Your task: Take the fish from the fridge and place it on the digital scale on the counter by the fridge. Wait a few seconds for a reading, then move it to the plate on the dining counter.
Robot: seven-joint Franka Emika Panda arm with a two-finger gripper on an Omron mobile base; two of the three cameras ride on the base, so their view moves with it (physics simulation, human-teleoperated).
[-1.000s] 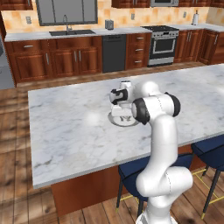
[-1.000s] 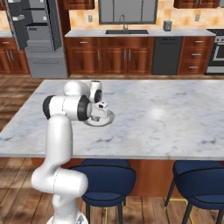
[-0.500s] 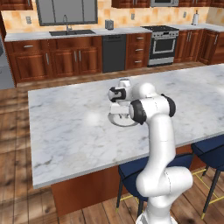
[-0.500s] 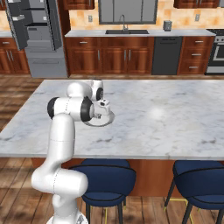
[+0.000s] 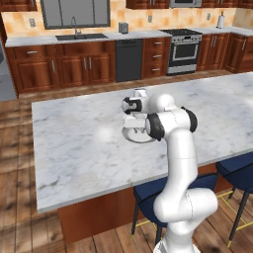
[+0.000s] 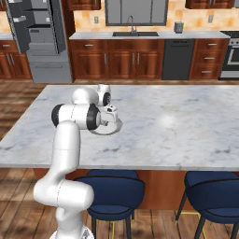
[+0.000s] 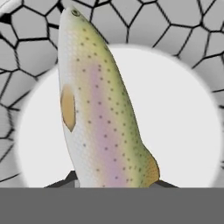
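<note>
The fish (image 7: 100, 118), pale and speckled with a pink stripe, hangs lengthwise in front of the hand camera, and my gripper (image 7: 111, 183) is shut on its near end. Right beneath it lies the round pale plate (image 7: 183, 118); the fish's far end is over the plate's rim. In the left base view my gripper (image 5: 134, 126) hovers low over the plate (image 5: 129, 138) on the dining counter (image 5: 79, 148). From the right base view the gripper (image 6: 108, 117) is above the same plate (image 6: 111, 130). The fridge (image 6: 39, 32) stands open at the far left.
Dark-blue stools (image 6: 112, 191) (image 6: 214, 186) are tucked under the near edge of the island. A wall of wooden cabinets with a sink (image 5: 81, 37), dishwasher (image 5: 128, 59) and oven (image 5: 184, 52) runs along the back. Bare marble surrounds the plate.
The arm has only shifted slightly above the plate; the gripper stays low over it.
</note>
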